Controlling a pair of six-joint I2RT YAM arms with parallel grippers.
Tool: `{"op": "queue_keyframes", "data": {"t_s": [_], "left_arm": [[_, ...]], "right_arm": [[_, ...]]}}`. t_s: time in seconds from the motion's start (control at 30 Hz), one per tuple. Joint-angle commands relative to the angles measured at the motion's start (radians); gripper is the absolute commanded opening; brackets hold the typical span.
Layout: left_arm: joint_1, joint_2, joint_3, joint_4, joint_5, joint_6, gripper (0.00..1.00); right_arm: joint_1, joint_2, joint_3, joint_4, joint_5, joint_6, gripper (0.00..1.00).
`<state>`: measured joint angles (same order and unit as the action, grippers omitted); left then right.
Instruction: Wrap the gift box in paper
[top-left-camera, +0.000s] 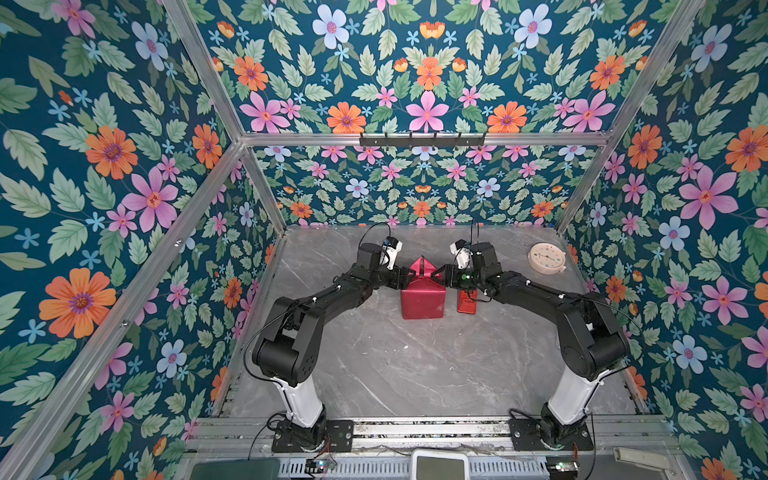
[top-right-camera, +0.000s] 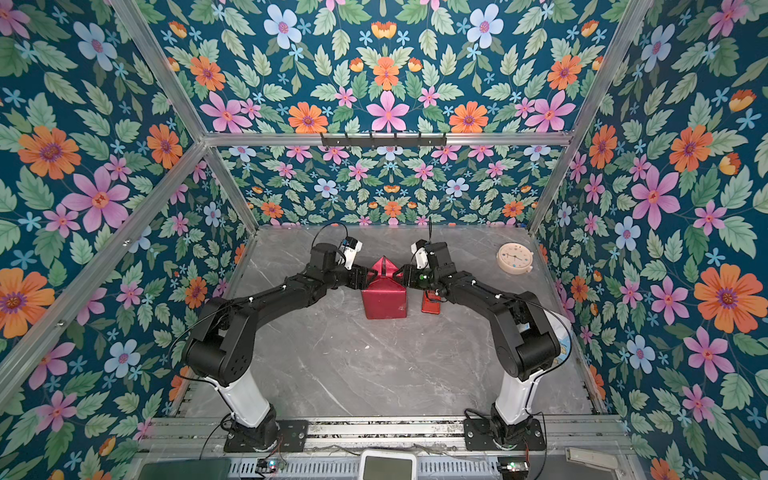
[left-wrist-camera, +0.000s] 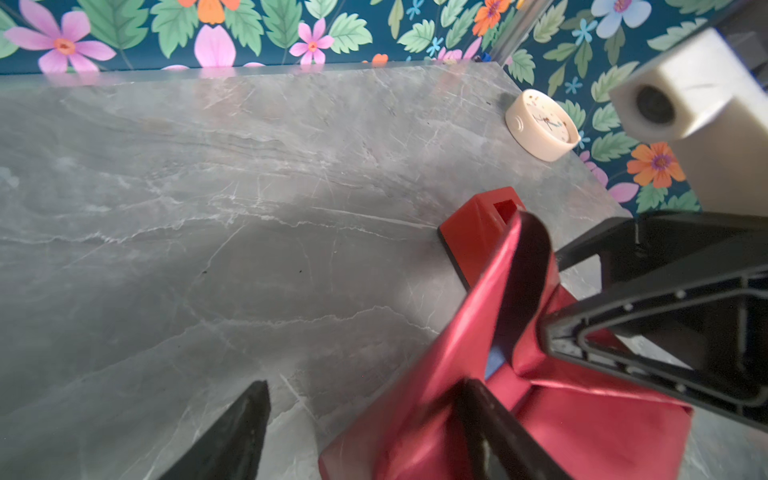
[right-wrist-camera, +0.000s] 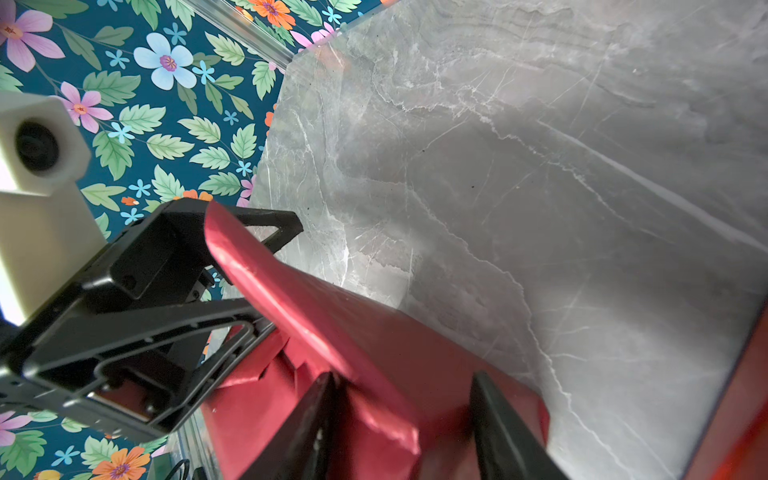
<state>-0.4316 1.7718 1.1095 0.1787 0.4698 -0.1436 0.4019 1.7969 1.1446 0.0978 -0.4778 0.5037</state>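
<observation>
Dispenser beside paper, clock well apart

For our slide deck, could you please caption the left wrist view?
Left claw and right claw meet at the paper folded over the gift box, a tape dispenser and clock beyond.

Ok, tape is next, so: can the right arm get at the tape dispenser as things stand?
Probably, once free: the dispenser stands uncovered beside the wrapped paper, just under the right gripper. But its jaws are around a flap at present.
</observation>
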Motion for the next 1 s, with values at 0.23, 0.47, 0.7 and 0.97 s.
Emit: {"op": "queue_keyframes", "data": {"t_s": [0.23,0.47,0.7,0.97], "left_arm": [[0.006,0.061,0.108,-0.093,0.172,0.143,0.57],[0.012,0.086,0.146,-0.117,0.241,0.188,0.47],[0.013,0.094,0.156,-0.116,0.306,0.226,0.35],[0.017,0.076,0.153,-0.126,0.291,0.240,0.44]], "right_arm": [[0.003,0.000,0.000,-0.086,0.002,-0.030,0.52],[0.004,0.001,0.003,-0.086,-0.002,-0.030,0.52],[0.004,0.004,0.013,-0.095,-0.003,-0.034,0.52],[0.003,0.006,0.029,-0.110,-0.006,-0.041,0.52]]}}
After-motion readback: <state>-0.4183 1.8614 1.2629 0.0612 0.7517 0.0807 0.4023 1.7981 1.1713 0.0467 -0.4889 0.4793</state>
